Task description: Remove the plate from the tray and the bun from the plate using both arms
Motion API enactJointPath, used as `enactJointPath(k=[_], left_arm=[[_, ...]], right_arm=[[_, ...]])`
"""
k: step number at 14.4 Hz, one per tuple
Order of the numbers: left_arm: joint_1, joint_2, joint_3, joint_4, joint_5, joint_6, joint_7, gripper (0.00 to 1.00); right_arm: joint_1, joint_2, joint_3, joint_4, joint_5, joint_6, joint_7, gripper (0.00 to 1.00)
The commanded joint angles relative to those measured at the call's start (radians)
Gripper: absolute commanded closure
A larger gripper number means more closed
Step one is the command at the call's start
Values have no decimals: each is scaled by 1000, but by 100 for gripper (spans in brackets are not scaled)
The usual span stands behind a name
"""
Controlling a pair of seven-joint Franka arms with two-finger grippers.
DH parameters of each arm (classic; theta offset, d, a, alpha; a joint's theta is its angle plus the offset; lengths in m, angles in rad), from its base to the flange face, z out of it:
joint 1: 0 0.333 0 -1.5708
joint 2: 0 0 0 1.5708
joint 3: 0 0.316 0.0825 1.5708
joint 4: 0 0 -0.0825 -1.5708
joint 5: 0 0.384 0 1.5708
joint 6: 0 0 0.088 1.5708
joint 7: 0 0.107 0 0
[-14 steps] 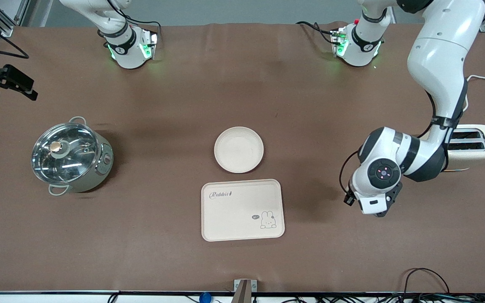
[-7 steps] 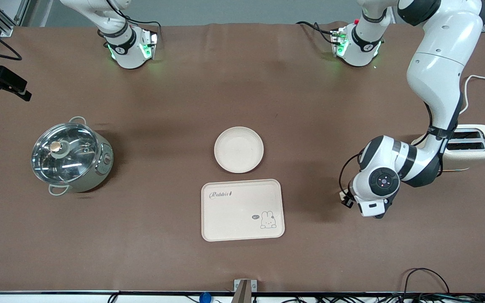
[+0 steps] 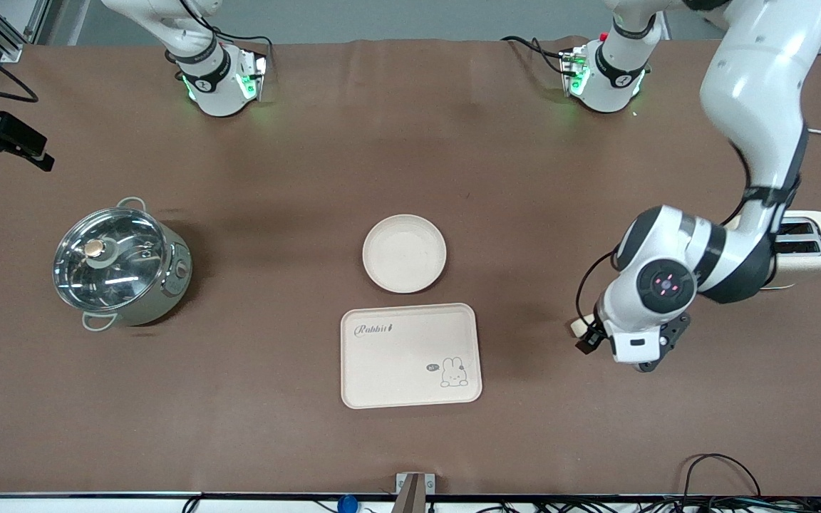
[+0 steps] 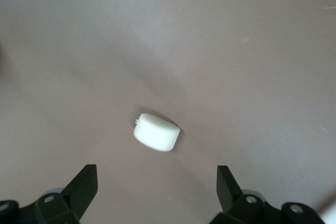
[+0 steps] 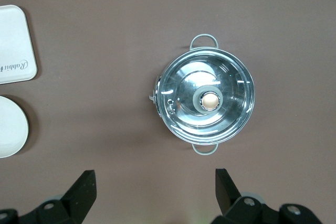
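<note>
The bun [image 4: 156, 132], a small pale cream lump, lies on the brown table; in the front view the bun [image 3: 579, 327] peeks out beside the left wrist. My left gripper [image 4: 157, 179] hangs open well above the table beside it, fingers wide apart and empty; it shows in the front view [image 3: 642, 356] too. The round cream plate [image 3: 404, 253] rests on the table mid-way, just farther from the front camera than the tray; its edge shows in the right wrist view [image 5: 8, 127]. My right gripper [image 5: 155, 182] is open and empty, high over the table near the pot, waiting.
The rectangular cream rabbit tray [image 3: 410, 355] lies nearer the front camera than the plate. A steel pot with a glass lid [image 3: 120, 263] stands toward the right arm's end. A cream toaster [image 3: 809, 242] stands at the left arm's end, partly hidden by the left arm.
The left arm's elbow has swung outward and its wrist has shifted a little, so the bun now peeks out beside it. The right hand drifted slightly toward the table's edge. The plate has not moved.
</note>
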State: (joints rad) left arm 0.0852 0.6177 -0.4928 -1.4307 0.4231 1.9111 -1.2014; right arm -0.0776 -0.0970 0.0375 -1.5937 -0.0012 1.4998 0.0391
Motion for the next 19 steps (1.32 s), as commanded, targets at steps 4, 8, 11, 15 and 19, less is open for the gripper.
enactJointPath(k=[4, 8, 11, 15, 19], left_arm=[[86, -243, -10, 38, -52, -162, 464, 0], [108, -357, -7, 41, -90, -251, 660, 0], [56, -468, 86, 23, -182, -314, 785, 0], [-53, -624, 318, -100, -349, -355, 1008, 0], [-88, -710, 381, -175, -421, -385, 1074, 0]], right_arm=[[-14, -24, 13, -28, -11, 5, -5, 0], [-16, -23, 12, -26, -6, 4, -5, 0], [-14, -23, 12, -26, -5, -1, -5, 0], [-14, -23, 13, -28, -5, -1, -5, 0], [-16, -23, 13, -28, -5, -1, -5, 0]])
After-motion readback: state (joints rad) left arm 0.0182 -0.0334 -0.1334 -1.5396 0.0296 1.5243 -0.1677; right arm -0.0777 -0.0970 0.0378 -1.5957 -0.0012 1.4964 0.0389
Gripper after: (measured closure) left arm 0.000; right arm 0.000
